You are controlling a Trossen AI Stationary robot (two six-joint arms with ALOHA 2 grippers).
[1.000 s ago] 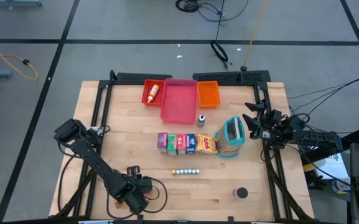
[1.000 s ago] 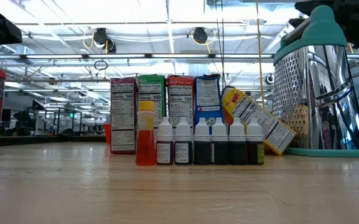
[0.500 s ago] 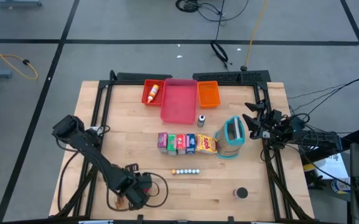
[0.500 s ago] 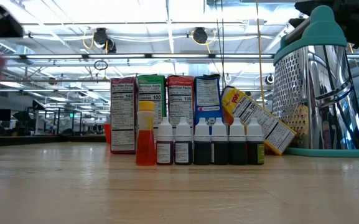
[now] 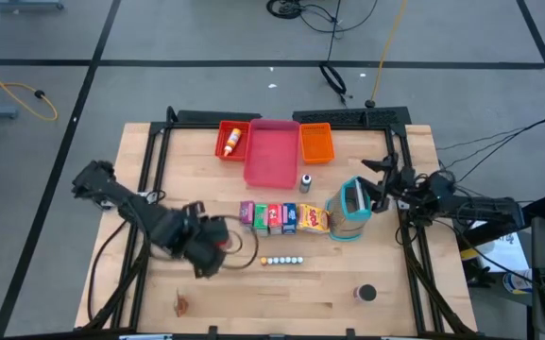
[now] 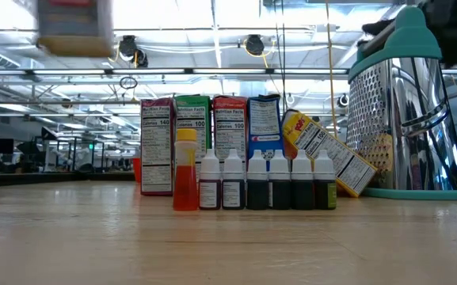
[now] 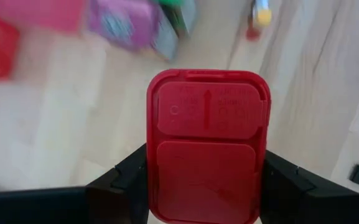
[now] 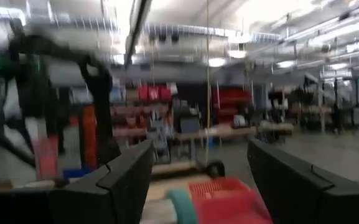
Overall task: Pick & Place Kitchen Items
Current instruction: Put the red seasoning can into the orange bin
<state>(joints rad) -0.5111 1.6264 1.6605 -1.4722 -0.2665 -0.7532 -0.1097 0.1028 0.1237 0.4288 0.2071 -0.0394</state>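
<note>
The left end effector (image 5: 217, 241) hangs over the left half of the light wooden tabletop (image 5: 149, 312), its two dark fingers (image 7: 120, 180) clamped on either side of a red plastic block with a moulded lid (image 7: 207, 146), which is lifted clear of the surface and shows near the top of the low view (image 6: 75, 26). The right end effector (image 5: 371, 184) sits at the right edge of the tabletop beside the teal-and-white metal grater (image 5: 352, 208), with its fingers spread wide and nothing between them. Across the middle of the tabletop stands a row of small cardboard food boxes: purple (image 5: 246, 215), green (image 5: 261, 217), red (image 5: 276, 218), blue (image 5: 290, 218), and a yellow one (image 5: 315, 219) tilted against the grater. In front of them, toward the near edge, lies a line of tiny white-capped bottles (image 5: 281, 260). A dark round can (image 5: 365, 294) rests near the front right corner. Along the far edge sit a small red tray (image 5: 223, 148) holding an orange-and-white bottle (image 5: 233, 140), a larger pink tray (image 5: 271, 153), and an orange tray (image 5: 316, 144).
</note>
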